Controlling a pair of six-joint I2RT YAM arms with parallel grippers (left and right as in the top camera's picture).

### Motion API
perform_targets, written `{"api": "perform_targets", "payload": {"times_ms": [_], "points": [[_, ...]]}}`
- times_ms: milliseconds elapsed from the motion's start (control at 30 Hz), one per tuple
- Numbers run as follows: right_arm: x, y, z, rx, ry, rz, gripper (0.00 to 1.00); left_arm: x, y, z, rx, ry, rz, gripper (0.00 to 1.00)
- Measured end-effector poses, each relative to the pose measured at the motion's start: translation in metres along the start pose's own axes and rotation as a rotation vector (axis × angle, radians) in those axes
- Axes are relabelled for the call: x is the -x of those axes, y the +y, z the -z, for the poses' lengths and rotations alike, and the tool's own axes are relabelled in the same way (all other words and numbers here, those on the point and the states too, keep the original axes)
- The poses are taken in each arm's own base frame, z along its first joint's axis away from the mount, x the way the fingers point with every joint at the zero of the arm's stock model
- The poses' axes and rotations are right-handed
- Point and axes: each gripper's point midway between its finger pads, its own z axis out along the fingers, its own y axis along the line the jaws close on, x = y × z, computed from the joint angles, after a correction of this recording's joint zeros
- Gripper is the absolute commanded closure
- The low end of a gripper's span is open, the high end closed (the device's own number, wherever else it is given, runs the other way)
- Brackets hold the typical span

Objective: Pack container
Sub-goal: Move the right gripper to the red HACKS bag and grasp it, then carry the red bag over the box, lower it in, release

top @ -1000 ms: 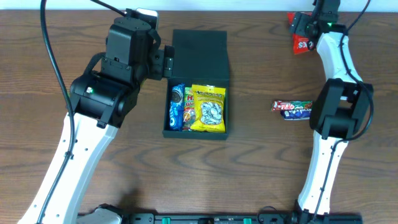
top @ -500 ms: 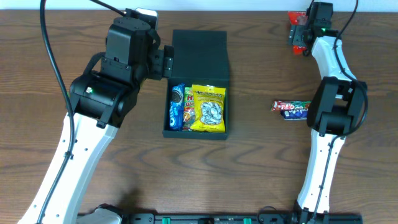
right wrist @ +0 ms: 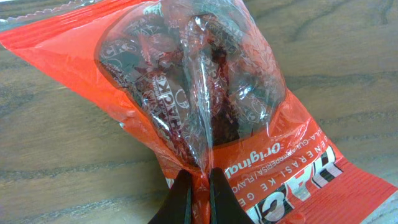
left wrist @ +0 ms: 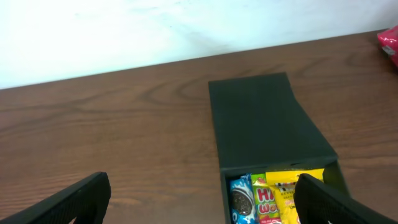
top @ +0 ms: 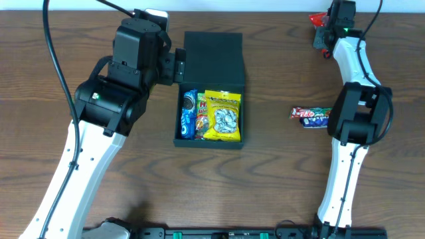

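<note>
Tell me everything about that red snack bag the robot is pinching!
The red snack bag is shiny, crinkly plastic, with a clear window showing dark round pieces and white letters on the red part. It seems to rest on the wooden table near its far right corner. The right gripper pinches a fold of the wrapper between two black fingers.

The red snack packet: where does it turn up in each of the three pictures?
Overhead: the red snack packet sits at the top right corner, partly hidden by the right arm.
Left wrist: the packet is a red sliver at the right edge, beyond the black box.
Right wrist: the packet fills the frame, pinched by the right gripper.
Shared landmark: the brown wooden table.
</note>
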Motion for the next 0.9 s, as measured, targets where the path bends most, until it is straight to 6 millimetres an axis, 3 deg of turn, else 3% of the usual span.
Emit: {"api": "perform_targets", "payload": {"times_ms": [233, 367, 467, 667, 733, 833, 900], "points": [[-0.004, 0.004, 0.008, 0.001, 0.036, 0.004, 0.99, 0.000, 0.000, 0.000, 0.000, -0.001, 0.000, 0.05], [-0.006, 0.017, 0.029, 0.023, 0.072, 0.017, 0.99, 0.000, 0.000, 0.000, 0.000, -0.001, 0.000, 0.05], [0.006, 0.035, 0.056, 0.061, 0.055, 0.004, 0.99, 0.000, 0.000, 0.000, 0.001, -0.001, 0.000, 0.05], [0.033, 0.053, 0.140, 0.113, 0.017, -0.029, 0.99, 0.001, 0.007, 0.000, 0.034, -0.003, -0.021, 0.05], [0.036, 0.057, 0.178, 0.123, 0.025, -0.064, 0.99, 0.001, 0.010, 0.000, 0.044, -0.002, -0.045, 0.05], [0.022, 0.074, 0.229, 0.140, 0.080, -0.133, 0.99, 0.001, 0.019, -0.001, 0.064, 0.000, -0.064, 0.05], [0.006, 0.099, 0.258, 0.160, 0.126, -0.169, 0.99, 0.003, 0.028, 0.002, 0.083, -0.007, -0.057, 0.05]]}}
